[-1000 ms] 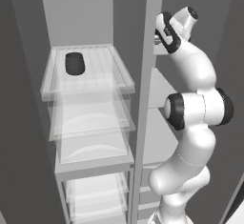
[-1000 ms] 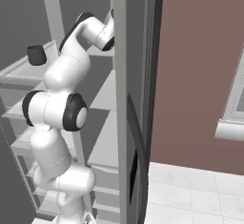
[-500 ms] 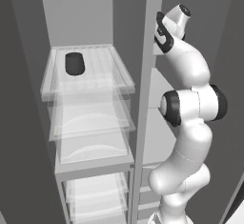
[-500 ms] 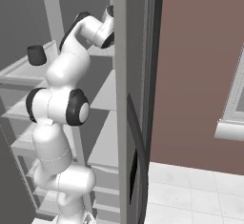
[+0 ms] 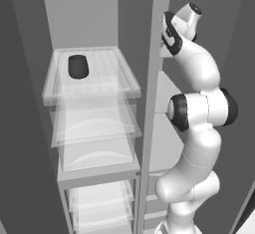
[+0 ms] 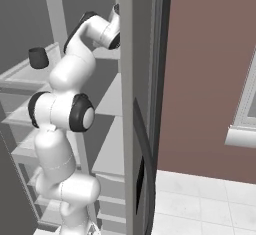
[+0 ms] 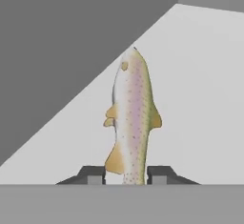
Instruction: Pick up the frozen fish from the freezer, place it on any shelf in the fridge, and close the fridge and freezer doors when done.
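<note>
The fish (image 7: 132, 120) lies on a pale freezer (image 7: 200, 89) shelf, stretching straight ahead of the gripper (image 7: 126, 175), its tail end between the two fingertips (image 7: 159, 174); the jaws have drawn in against it and appear to grip it, though the contact itself is cut off at the bottom of the hand view. The base views do not show the fish: there the arm (image 5: 199, 123) reaches up into the narrow compartment, and its hand is hidden behind the divider in the left base view and behind the door (image 6: 142, 109) edge in the right base view. Away to the arm's left, the fridge (image 5: 94, 108) stands open with a dark cup (image 5: 78, 66) on its top glass shelf.
</note>
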